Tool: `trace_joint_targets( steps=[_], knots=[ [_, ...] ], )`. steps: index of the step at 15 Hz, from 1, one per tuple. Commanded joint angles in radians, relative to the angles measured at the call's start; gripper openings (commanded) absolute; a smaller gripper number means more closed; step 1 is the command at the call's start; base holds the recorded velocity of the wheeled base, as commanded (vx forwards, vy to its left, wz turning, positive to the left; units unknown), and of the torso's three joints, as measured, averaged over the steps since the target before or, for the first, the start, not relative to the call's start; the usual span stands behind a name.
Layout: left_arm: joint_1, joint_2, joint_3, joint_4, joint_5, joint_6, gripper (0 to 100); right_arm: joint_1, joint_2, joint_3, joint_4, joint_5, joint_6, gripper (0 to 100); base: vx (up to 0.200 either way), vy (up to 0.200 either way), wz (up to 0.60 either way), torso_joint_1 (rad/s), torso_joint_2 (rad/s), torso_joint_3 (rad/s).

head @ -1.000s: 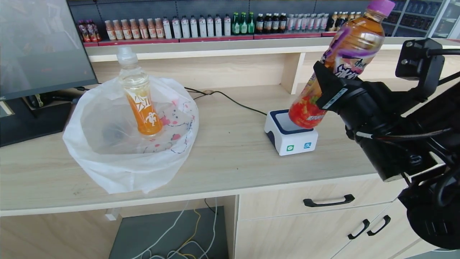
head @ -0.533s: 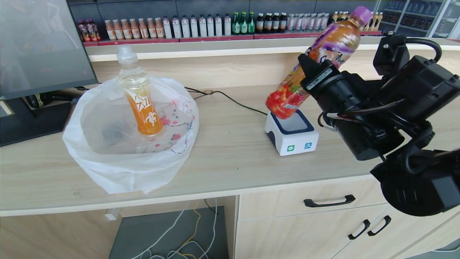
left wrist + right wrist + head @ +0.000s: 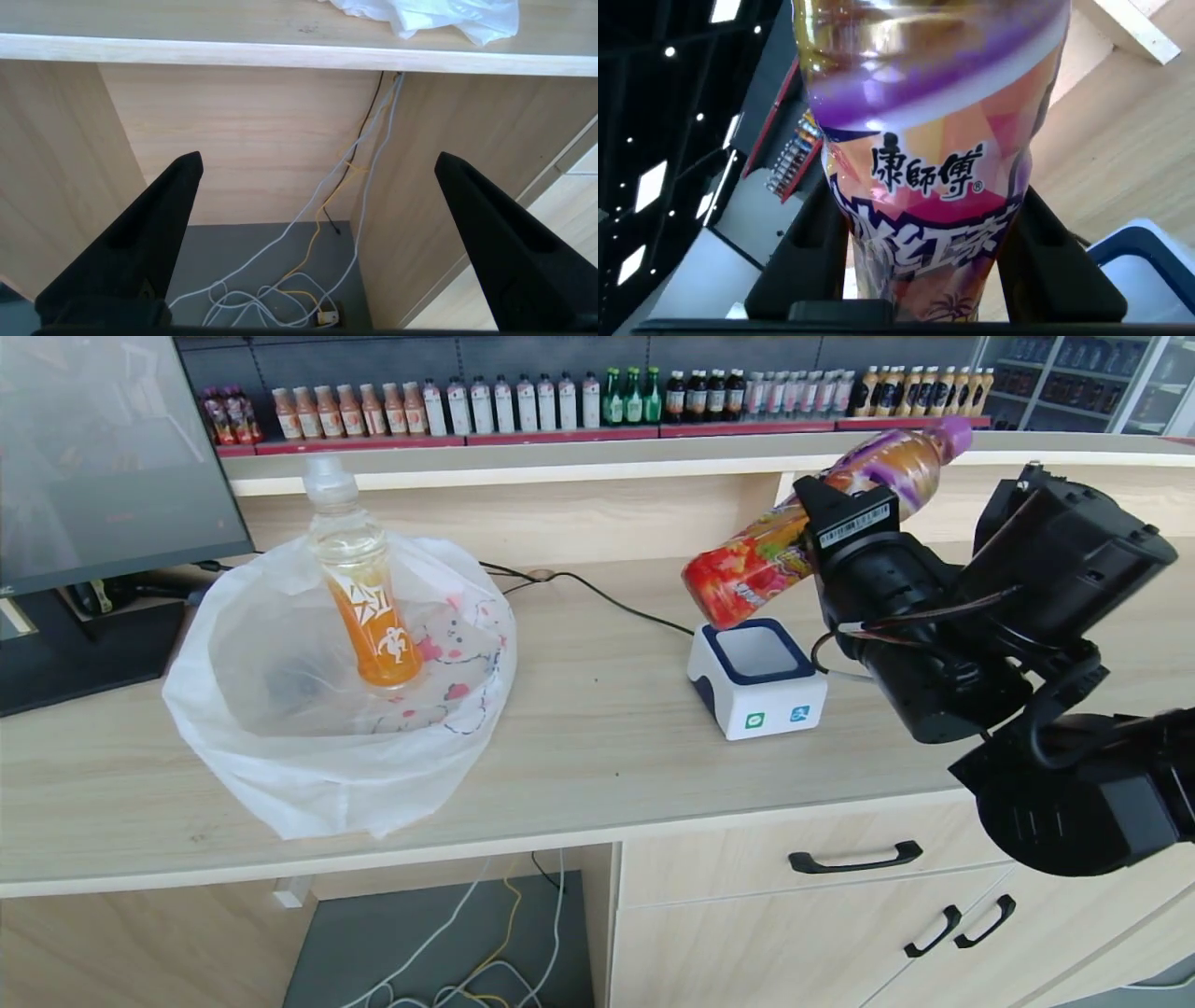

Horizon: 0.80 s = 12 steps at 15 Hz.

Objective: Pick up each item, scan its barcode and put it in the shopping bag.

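Right tool (image 3: pixel 845 511), clamped on the bottle (image 3: pixel 747 574), now holds it flatter than before, nearly level above the scanner (image 3: pixel 758 683). Purple cap, orange-red label. Left tool (image 3: pixel 316 163) spread.

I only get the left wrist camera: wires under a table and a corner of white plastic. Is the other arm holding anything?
Observer: Yes. The right gripper is shut on a purple-capped juice bottle.
Operator: Is it standing up straight?
Observer: No, it is tilted far over, with its bottom end above the white scanner.
Operator: Is there anything in the bag?
Observer: The shopping bag holds one orange drink bottle, standing upright.
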Motion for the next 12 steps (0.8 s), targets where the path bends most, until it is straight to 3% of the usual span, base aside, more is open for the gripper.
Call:
trace_joint_targets(
  steps=[1, 7, 12],
  knots=[
    [0.000, 0.001, 0.000, 0.000, 0.001, 0.000, 100, -0.017, 0.016, 0.003, -0.002, 0.000, 0.074, 0, 0.000, 0.000, 0.00, 0.000, 0.00, 0.000],
    [-0.001, 0.001, 0.000, 0.000, -0.001, 0.000, 100, -0.065, 0.046, 0.006, -0.003, -0.020, 0.214, 0, 0.000, 0.000, 0.00, 0.000, 0.00, 0.000],
    [0.000, 0.001, 0.000, 0.000, 0.001, 0.000, 100, -0.091, 0.092, 0.006, -0.003, -0.028, 0.253, 0, 0.000, 0.000, 0.00, 0.000, 0.00, 0.000]
  ],
)
